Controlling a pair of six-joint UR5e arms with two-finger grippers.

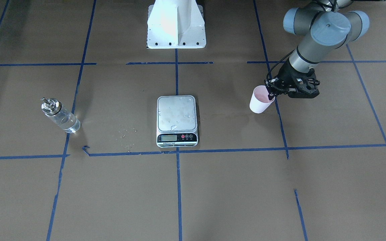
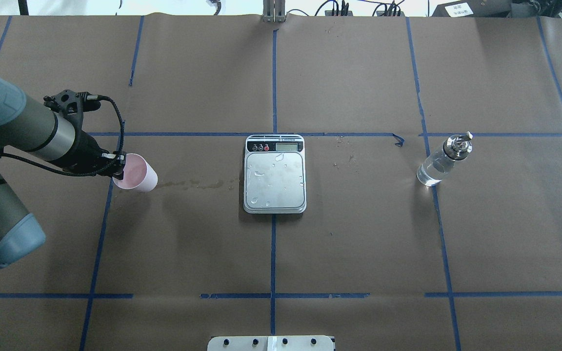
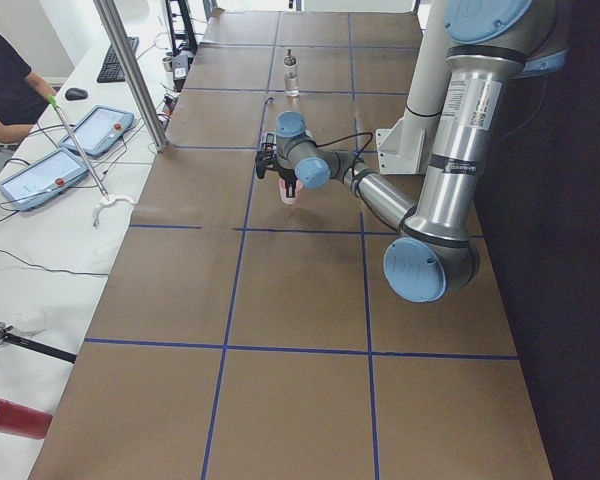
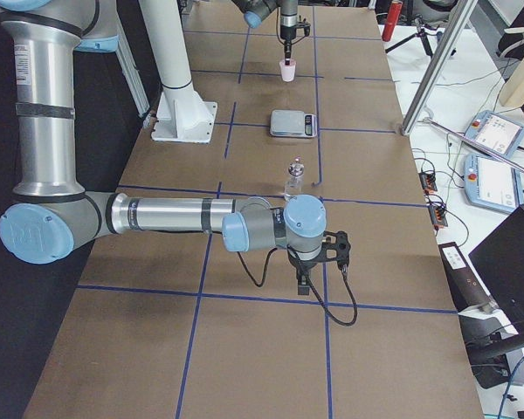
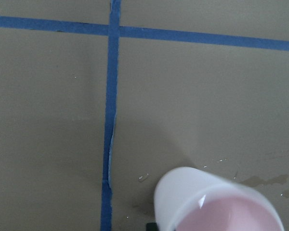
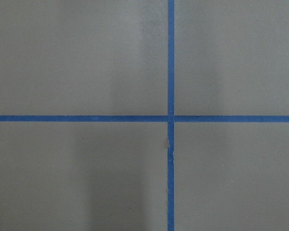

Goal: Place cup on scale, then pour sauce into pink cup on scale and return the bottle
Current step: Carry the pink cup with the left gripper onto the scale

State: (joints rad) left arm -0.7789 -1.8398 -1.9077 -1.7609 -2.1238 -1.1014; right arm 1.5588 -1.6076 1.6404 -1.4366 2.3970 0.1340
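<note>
The cup (image 2: 137,176) is well out at 9 o'clock from the scale (image 2: 274,175) in the overhead view, leaning rather than upright. The left gripper (image 2: 119,165) is closed on the cup's rim from its 9 o'clock side. Whether the base is clear of the table is hard to tell from these angles.

A wet streak (image 2: 198,184) on the brown paper lies between cup and scale, and droplets (image 2: 267,173) dot the scale's bare platform. The bottle (image 2: 439,163) stands alone at 3 o'clock from the scale, well apart. The right gripper (image 4: 304,281) hangs over bare paper far from it, and I cannot tell whether its jaws are open or closed.

The step in hand looks like the first one, carrying the cup to the scale. The next move calls for travel toward 3 o'clock, levelling the cup, then setting it down inside the platform's edges before letting go.
</note>
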